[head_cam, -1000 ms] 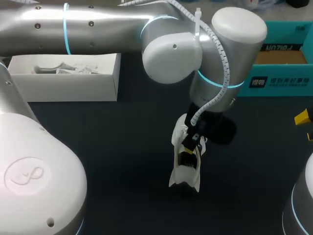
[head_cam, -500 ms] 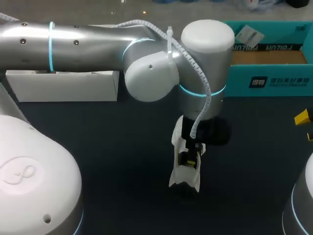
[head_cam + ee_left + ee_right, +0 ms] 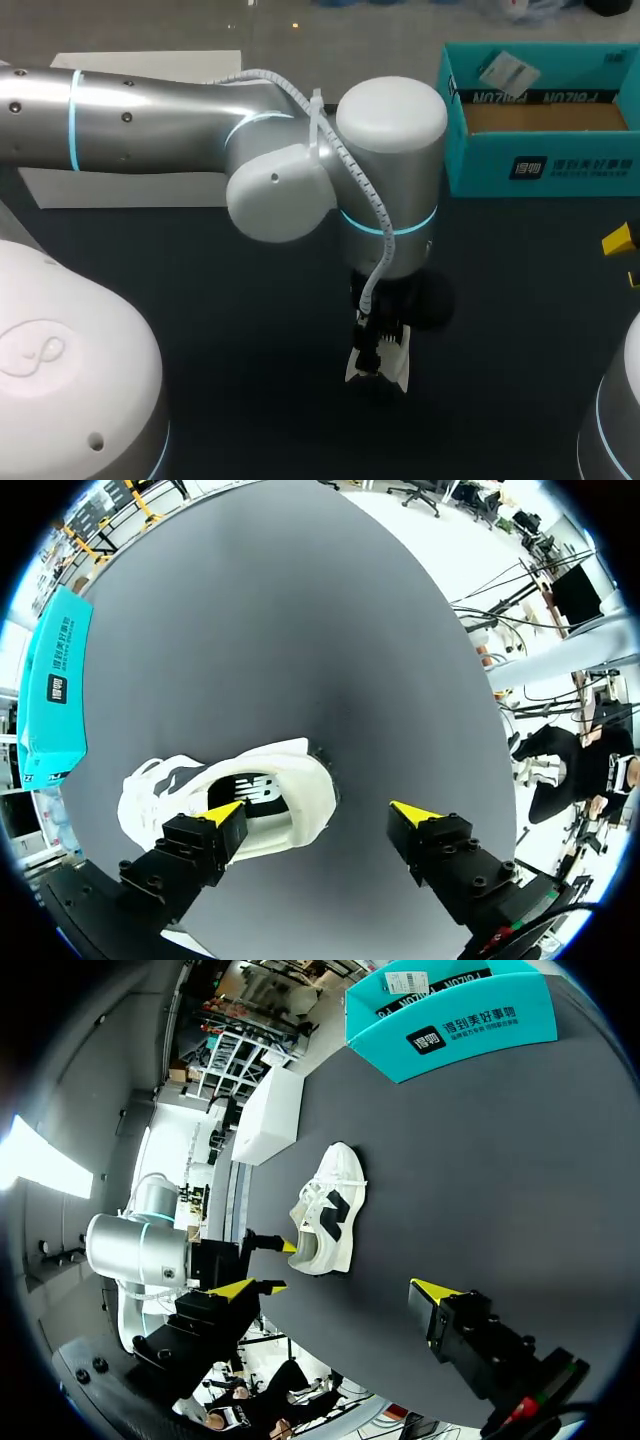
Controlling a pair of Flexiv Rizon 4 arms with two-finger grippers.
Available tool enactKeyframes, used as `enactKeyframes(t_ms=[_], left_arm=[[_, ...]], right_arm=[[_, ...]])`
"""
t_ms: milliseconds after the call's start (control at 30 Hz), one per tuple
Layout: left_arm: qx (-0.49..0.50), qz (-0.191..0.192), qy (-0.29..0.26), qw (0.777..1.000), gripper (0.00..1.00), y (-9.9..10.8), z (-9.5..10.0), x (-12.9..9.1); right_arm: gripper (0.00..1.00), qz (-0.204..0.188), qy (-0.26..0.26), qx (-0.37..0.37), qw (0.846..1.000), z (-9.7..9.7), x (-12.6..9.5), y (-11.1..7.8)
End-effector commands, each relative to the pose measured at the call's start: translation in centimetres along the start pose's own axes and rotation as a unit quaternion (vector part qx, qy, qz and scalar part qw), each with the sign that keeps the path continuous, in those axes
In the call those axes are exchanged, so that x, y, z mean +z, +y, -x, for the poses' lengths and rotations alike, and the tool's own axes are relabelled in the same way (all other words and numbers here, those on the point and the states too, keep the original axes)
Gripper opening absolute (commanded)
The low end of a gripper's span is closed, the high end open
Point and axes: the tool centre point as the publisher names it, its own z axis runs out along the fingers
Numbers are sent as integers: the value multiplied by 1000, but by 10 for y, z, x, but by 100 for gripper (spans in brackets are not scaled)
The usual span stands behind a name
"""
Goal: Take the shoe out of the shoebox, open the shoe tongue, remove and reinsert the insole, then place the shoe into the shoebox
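Hovering spread wide, the left claw (image 3: pixel 317 813) has one tip over the heel opening of the white shoe (image 3: pixel 300 772); the right claw (image 3: pixel 338 1287), also spread, has it well ahead.

Even overhead light, I think, falls on my dark tabletop (image 3: pixel 200 300). My left arm (image 3: pixel 390 150) carries soft glare on its pale shell, and a dim shadow lies beside the white shoe (image 3: pixel 392 368).
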Motion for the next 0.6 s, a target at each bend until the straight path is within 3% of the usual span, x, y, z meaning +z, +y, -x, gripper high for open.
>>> enactKeyframes(t_ms=[33, 200, 267, 333, 600], left_arm=[[-4, 9, -4, 1000, 100, -7, 0, 13], [-18, 27, -4, 999, 100, -9, 6, 25], [-15, 20, 2, 1000, 84, -9, 7, 31], [-19, 24, 11, 999, 75, -9, 7, 38], [-34, 32, 28, 999, 68, -10, 3, 57]], right_arm=[[100, 1, -1, 0, 1000, 0, 0, -2], [100, 1, -1, 0, 1000, 0, 0, -2], [100, 1, -1, 0, 1000, 0, 0, -2], [100, 1, -1, 0, 1000, 0, 0, -2], [100, 1, -1, 0, 1000, 0, 0, -2]])
